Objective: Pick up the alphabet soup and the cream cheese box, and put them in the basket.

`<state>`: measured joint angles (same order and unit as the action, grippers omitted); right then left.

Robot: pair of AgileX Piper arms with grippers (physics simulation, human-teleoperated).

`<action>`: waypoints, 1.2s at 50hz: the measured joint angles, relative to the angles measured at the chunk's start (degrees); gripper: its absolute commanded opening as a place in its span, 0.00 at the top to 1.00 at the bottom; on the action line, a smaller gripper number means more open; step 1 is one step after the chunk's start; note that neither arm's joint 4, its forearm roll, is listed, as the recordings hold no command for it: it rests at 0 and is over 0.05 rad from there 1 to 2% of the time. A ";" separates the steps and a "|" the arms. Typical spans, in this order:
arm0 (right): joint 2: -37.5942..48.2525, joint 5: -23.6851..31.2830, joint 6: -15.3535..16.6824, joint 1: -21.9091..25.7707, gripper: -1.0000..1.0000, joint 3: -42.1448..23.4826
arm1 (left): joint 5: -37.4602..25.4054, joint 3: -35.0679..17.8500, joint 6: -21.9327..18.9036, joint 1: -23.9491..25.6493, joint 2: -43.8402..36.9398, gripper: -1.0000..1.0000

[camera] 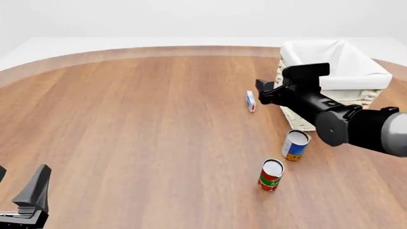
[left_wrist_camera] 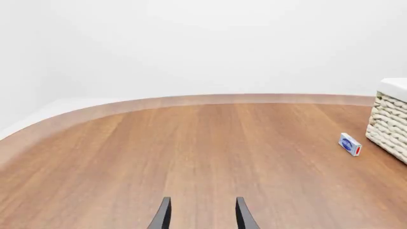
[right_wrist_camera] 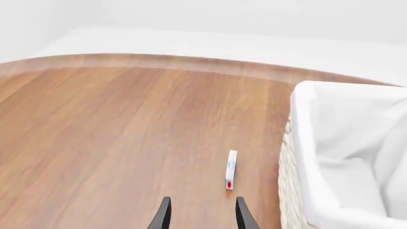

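Alphabet soup [camera: 296,145] stands upright on the bench [camera: 140,133] in front of the basket [camera: 356,76], with the red and green can [camera: 271,174] nearer the camera. Cream cheese box [camera: 250,101] stands on edge just beside the basket's left wall, apart from it. Right gripper [right_wrist_camera: 201,214] hovers above that box with fingers apart and empty; its arm hides part of the basket's front. Left gripper [left_wrist_camera: 201,214], cut off at the front view's lower corner, is parted too, holding nothing.
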<state>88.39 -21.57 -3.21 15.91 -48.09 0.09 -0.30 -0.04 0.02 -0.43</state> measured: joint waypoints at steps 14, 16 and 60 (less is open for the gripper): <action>7.18 0.46 -0.25 -0.85 0.00 -5.81 | 0.02 0.00 0.00 0.00 -0.02 0.00; 8.28 0.66 -0.17 -1.02 0.00 -6.72 | 0.02 0.00 0.00 0.00 -0.03 0.00; 27.26 5.60 -0.47 -3.91 0.00 -24.44 | 0.07 0.02 0.00 0.00 -0.06 0.00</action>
<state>115.64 -15.97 -3.68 12.01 -72.53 0.15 -0.28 -0.04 0.02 -0.49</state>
